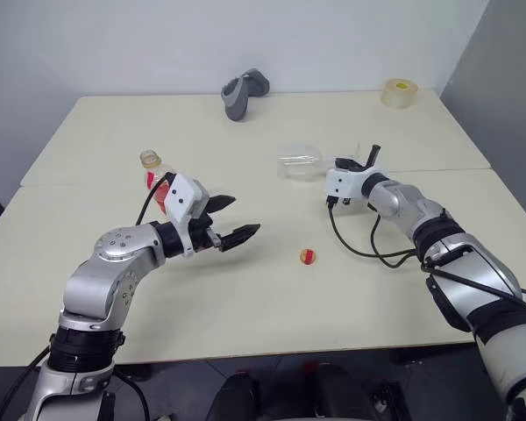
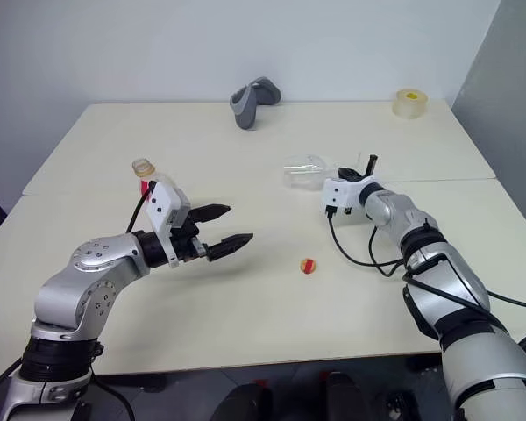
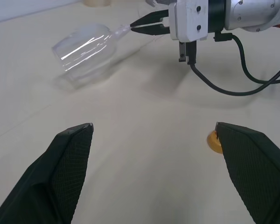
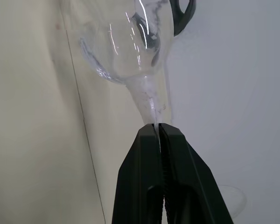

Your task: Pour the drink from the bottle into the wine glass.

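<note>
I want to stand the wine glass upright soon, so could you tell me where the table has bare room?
Bare table lies between the bottle and the grey curved object, and along the near edge below the small red-and-yellow object. It is also mostly bare between the left gripper and the right gripper clamping the tipped wine glass.

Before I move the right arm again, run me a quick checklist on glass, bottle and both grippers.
1. Right gripper shut on the wine glass stem: ok.
2. Wine glass upright: not ok, it lies tipped on its side, bowl near the table.
3. Bottle standing, behind the left gripper: ok.
4. Bottle uncapped: not ok, its neck still has the pale orange cap on.
5. Left gripper open and empty: ok.
6. Drink spilled: cannot tell.
</note>
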Robot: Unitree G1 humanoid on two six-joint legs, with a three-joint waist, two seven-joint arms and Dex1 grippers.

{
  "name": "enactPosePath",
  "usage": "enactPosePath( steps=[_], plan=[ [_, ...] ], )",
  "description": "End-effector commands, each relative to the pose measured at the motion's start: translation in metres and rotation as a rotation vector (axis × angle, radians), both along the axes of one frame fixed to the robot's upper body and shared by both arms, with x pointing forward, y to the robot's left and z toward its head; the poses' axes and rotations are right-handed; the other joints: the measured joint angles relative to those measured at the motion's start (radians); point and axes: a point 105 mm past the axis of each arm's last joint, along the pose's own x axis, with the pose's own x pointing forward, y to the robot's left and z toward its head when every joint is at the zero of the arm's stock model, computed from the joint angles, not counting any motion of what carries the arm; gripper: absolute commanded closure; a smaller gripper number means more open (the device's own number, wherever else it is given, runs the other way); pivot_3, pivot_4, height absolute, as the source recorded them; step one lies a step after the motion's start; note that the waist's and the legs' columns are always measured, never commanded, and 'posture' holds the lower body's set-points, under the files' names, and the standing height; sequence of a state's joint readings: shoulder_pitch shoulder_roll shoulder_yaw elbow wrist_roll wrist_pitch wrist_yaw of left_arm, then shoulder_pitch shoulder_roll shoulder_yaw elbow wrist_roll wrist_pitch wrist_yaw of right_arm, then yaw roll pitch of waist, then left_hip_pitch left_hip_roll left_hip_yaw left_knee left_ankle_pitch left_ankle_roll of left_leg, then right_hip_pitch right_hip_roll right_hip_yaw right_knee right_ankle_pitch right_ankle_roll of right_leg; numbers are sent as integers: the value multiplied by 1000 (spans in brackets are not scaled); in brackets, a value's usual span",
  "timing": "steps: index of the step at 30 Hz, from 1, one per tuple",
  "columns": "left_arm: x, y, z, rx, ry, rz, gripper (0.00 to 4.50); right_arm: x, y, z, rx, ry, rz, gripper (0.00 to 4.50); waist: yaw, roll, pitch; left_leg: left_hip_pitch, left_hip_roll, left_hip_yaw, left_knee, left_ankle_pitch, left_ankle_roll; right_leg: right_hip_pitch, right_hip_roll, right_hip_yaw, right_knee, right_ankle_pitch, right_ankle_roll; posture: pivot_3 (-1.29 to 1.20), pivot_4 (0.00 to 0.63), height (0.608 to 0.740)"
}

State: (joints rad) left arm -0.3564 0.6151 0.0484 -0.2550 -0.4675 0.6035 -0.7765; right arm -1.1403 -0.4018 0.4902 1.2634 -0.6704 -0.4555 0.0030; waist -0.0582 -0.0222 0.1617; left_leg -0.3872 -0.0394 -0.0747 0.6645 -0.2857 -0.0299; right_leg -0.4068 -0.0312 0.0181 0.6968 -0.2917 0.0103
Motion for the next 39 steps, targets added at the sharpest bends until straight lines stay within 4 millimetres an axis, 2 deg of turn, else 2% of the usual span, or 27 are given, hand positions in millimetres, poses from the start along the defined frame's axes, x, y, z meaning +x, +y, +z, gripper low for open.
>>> enactPosePath(
  steps=[1, 10, 13, 18, 23, 27, 36, 37, 39],
  plan=[
    [0, 2, 16, -4, -61, -3, 0, -3, 2, 10, 27, -24, 49, 4446, 0, 0, 0, 0, 0, 0, 0, 0, 0, 0, 0, 0, 0, 0, 0, 0, 150, 740],
    [-5, 0, 10, -9, -44, -9, 0, -32, -18, -8, 52, 24, 183, 4446, 1, 0, 0, 0, 0, 0, 0, 0, 0, 0, 0, 0, 0, 0, 0, 0, 150, 740],
    [-6, -2, 8, -13, -37, -16, 0, -39, -20, -11, 63, 24, 213, 4446, 1, 0, 0, 0, 0, 0, 0, 0, 0, 0, 0, 0, 0, 0, 0, 0, 150, 740],
    [-5, -3, 8, -11, -34, -26, 0, -44, -15, -9, 82, 18, 260, 4446, 1, 0, 0, 0, 1, 0, 0, 0, 0, 0, 0, 0, 0, 0, 0, 0, 150, 740],
    [-4, -5, 8, -10, -35, -34, 0, -41, -19, -14, 70, 39, 232, 4446, 2, 0, 0, 0, 0, 0, 0, 0, 0, 1, 0, 0, 0, 0, 0, 0, 150, 740],
    [-4, -6, 8, -11, -36, -39, 0, -40, -20, -14, 65, 45, 222, 3460, 2, 0, 0, 0, 0, 0, 0, 0, 0, 1, 0, 0, 0, 0, 0, 0, 150, 740],
    [0, -5, 8, -13, -38, -35, 0, -40, -33, -18, -9, 49, 127, 173, 5, 0, 0, 0, 0, 0, 0, 0, 0, 1, 0, 0, 0, 0, 0, 0, 150, 740],
    [1, -6, 8, -14, -37, -34, 0, -40, -31, -17, -24, 46, 122, 25, 5, 0, 0, 0, 0, 0, 0, 0, 0, 1, 0, 0, 0, 0, 0, 0, 150, 740],
    [3, -6, 8, -16, -38, -33, 0, -40, -19, -10, -69, 32, 122, 25, 3, 0, 0, 0, 0, 0, 0, 0, 0, 1, 0, 0, 0, 0, 0, 0, 150, 740]
  ],
)
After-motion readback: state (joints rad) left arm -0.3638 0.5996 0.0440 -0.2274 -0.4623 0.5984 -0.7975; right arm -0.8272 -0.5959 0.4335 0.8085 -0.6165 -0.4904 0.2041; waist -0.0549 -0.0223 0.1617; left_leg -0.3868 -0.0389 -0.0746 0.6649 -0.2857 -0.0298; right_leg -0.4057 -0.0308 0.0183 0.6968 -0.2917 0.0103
